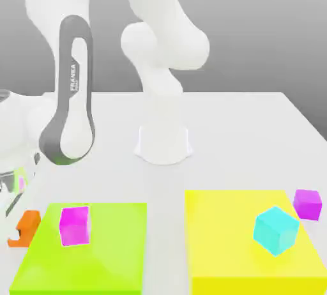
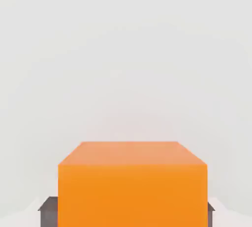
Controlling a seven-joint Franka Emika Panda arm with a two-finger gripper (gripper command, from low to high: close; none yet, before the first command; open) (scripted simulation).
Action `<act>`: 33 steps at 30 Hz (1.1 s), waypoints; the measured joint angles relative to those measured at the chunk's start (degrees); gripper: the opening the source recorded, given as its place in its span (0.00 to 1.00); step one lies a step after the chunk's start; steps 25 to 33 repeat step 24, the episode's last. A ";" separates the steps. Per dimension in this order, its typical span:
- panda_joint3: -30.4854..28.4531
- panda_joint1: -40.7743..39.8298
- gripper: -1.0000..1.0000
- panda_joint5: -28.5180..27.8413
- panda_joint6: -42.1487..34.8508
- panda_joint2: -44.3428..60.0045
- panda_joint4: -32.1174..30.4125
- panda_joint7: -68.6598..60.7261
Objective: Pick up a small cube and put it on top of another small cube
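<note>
Gripping orange cube (image 2: 132,184) | between end effector (image 2: 128,216) fingers | white table (image 1: 243,134)

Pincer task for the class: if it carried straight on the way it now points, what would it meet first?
The orange cube already sits at the pincer; beyond it lies bare white table, probably the first contact, though depth is unclear.

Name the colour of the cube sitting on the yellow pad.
Cyan cube; clearest in the exterior view.

Orange cube (image 2: 132,184) between the jaws, near the green mat; magenta cube (image 1: 75,225) upright on that mat.
</note>
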 joint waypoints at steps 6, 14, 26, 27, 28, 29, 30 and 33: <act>-2.21 1.57 0.00 -3.47 -7.66 -9.48 -1.81 2.46; 2.30 9.99 0.00 -8.36 -20.53 -25.33 -4.62 -10.69; 3.11 12.88 1.00 -7.93 -14.88 -22.06 -7.02 -17.12; 3.11 12.88 1.00 -7.93 -14.88 -22.06 -7.02 -17.12; 3.11 12.88 1.00 -7.93 -14.88 -22.06 -7.02 -17.12; 3.11 12.88 1.00 -7.93 -14.88 -22.06 -7.02 -17.12; 3.11 12.88 1.00 -7.93 -14.88 -22.06 -7.02 -17.12; 3.11 12.88 1.00 -7.93 -14.88 -22.06 -7.02 -17.12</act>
